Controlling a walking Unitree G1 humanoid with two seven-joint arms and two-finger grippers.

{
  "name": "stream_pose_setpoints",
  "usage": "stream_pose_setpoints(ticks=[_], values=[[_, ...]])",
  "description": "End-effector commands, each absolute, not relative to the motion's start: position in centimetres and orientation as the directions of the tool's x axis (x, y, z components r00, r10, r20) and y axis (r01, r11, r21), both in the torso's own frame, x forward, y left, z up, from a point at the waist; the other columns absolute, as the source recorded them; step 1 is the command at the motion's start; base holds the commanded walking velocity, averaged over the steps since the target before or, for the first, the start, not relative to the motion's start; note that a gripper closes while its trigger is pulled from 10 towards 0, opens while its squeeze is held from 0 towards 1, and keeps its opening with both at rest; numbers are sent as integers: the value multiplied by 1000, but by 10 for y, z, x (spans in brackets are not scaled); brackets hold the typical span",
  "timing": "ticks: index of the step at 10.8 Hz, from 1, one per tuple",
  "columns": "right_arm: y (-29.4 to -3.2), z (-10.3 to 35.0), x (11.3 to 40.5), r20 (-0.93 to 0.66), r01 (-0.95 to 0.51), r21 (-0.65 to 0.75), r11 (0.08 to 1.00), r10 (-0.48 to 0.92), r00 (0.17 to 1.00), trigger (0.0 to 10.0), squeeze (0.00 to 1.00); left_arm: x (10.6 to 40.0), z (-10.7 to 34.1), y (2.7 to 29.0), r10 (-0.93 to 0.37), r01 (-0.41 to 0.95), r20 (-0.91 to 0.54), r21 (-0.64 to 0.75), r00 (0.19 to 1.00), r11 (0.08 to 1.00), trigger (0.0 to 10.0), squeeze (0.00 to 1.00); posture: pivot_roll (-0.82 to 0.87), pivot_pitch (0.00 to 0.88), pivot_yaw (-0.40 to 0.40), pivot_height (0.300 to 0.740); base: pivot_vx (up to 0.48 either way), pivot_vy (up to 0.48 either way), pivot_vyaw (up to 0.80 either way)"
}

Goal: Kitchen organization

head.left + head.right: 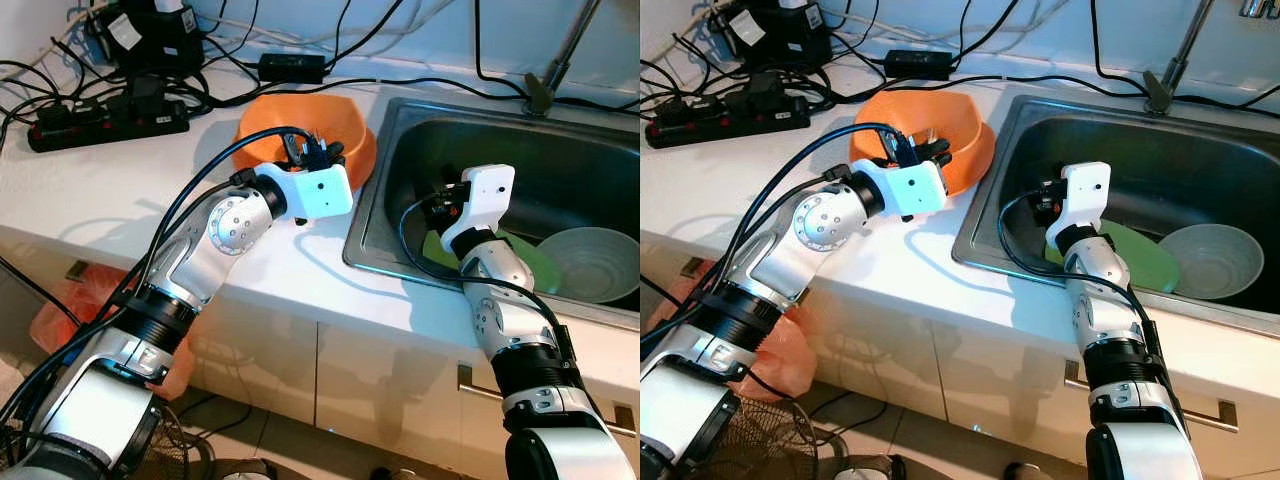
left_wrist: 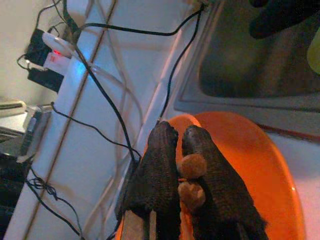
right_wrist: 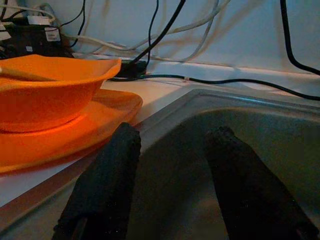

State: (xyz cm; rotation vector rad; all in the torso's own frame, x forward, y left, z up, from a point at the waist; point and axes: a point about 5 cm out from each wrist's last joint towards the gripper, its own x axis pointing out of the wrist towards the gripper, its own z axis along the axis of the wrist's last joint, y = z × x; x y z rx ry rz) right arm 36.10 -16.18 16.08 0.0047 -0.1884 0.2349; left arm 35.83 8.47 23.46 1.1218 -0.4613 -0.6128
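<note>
Orange bowl (image 1: 330, 130) sits on an orange plate (image 3: 75, 132) at the desk (image 1: 130, 190) edge beside the sink (image 1: 560, 160). Left claw (image 2: 177, 165) over it, fingers together. Right claw (image 3: 172, 150) above the sink, fingers apart. Green plate (image 1: 1140, 255) and pale bowl (image 1: 1210, 260) not yet cleared.

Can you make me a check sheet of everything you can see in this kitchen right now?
Surface: white countertop with a steel sink set into it.
Job's things: orange bowl on an orange plate beside the sink; green plate and pale bowl inside the sink.
Clutter: nothing seen.
Grippers: left gripper shut on two thin wooden sticks over the orange bowl; right gripper open, above the sink.
Cables: power strip, adapter and many black cables at the counter's back.
Surroundings: cabinet doors below; orange bag on the floor.
</note>
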Motion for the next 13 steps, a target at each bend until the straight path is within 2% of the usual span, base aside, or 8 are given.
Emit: stream_pose_setpoints(ticks=[1, 4, 5, 6, 7, 9, 11, 13], values=[[-160, 150, 361, 145, -231, -1, 973, 229, 963, 10000, 0, 359, 248, 83, -668, 165, 80, 941, 740, 296, 0, 0, 89, 44, 38, 740, 0, 0, 0], [-160, 151, 362, 148, -232, -1, 973, 230, 962, 10000, 0, 358, 254, 83, -662, 122, 114, 947, 741, 299, 0, 0, 92, 50, 34, 740, 0, 0, 0], [-161, 152, 362, 148, -229, -2, 973, 227, 963, 10000, 0, 357, 271, 83, -655, 23, 205, 946, 727, 322, 0, 0, 92, 54, 32, 740, 0, 0, 0], [-162, 152, 362, 149, -226, -3, 974, 224, 963, 10000, 0, 355, 283, 84, -644, -38, 276, 933, 713, 357, 6980, 0, 91, 55, 31, 740, 0, 0, 0], [-163, 152, 363, 151, -220, -5, 975, 218, 964, 10000, 0, 353, 300, 85, -624, -102, 376, 897, 685, 429, 10000, 0, 90, 56, 30, 740, 0, 0, 0], [-165, 154, 363, 158, -212, -9, 977, 211, 965, 10000, 0, 350, 314, 87, -584, -102, 486, 818, 650, 566, 10000, 0, 84, 56, 26, 740, 0, 0, 0], [-173, 171, 366, 216, -154, -138, 978, 182, 959, 10000, 0, 349, 320, 81, -506, 171, 560, 543, 655, 822, 10000, 0, 80, 56, 25, 740, 0, 0, 0], [-175, 178, 367, 243, -129, -203, 971, 178, 954, 10000, 0, 348, 313, 73, -534, 313, 529, 452, 660, 835, 10000, 0, 80, 56, 25, 740, 0, 0, 0]])
